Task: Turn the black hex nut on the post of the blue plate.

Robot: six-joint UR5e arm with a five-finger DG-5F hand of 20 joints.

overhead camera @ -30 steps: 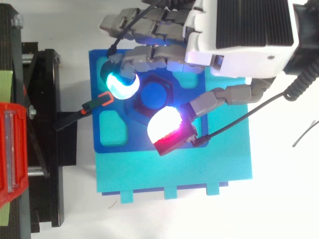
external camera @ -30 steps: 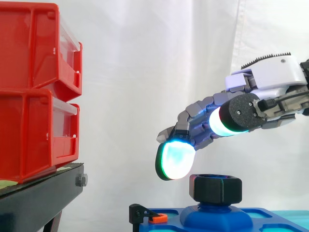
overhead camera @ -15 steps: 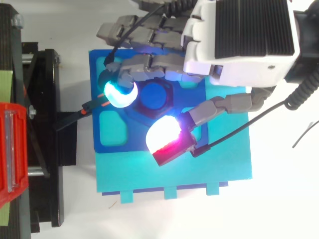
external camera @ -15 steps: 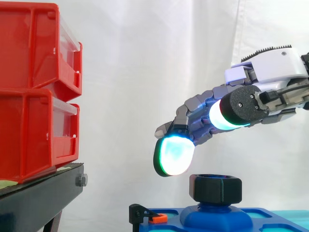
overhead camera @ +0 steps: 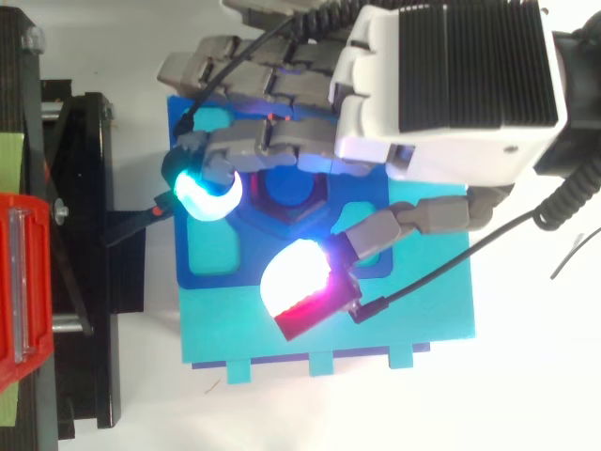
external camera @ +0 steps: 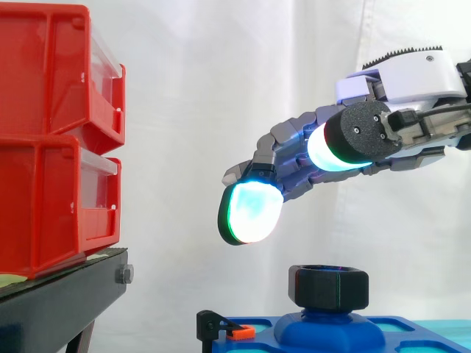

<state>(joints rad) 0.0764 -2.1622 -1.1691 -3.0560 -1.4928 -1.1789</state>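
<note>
Side view: hand (external camera: 403,79) spread, empty; black hex nut (external camera: 328,286) beneath it, apart, on blue plate (external camera: 416,331); step prob. approach; next needs descent + closing round nut flats.

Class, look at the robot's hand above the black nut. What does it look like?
The hand has a white casing with a black ribbed panel on its back. Its fingers are chains of grey links. They end in thick rounded pads, black-backed, glowing cyan-green on one and white-red on another.

Close level side, overhead top, sharing blue plate (external camera: 419,340) (overhead camera: 246,254)
</note>
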